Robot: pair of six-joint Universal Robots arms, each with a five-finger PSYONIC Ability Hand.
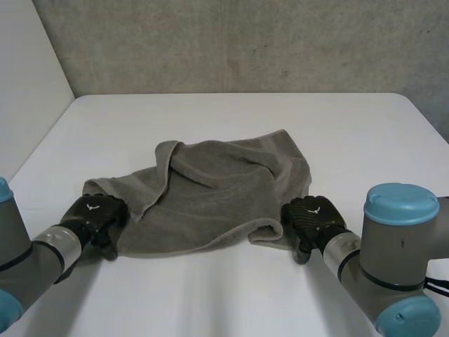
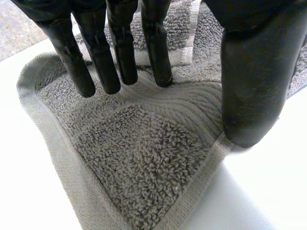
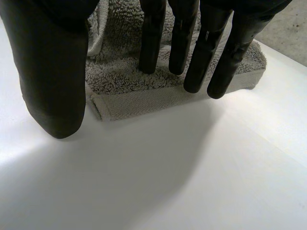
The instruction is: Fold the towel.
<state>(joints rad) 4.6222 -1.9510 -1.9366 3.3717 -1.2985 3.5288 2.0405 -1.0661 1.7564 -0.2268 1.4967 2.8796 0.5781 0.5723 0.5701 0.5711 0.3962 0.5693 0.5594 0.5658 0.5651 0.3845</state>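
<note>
Head view: the grey towel [image 1: 217, 196] lies rumpled on the tabletop [image 1: 231, 295], my left hand [image 1: 95, 214] at its near left corner, my right hand [image 1: 312, 219] at its near right corner, both with fingers straight, gripping nothing.

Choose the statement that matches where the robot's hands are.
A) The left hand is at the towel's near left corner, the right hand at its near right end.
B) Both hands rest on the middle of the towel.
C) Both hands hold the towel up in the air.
A: in the head view the left hand is at the grey towel's near left corner and the right hand at its near right end, while the towel lies crumpled on the white table.
</note>
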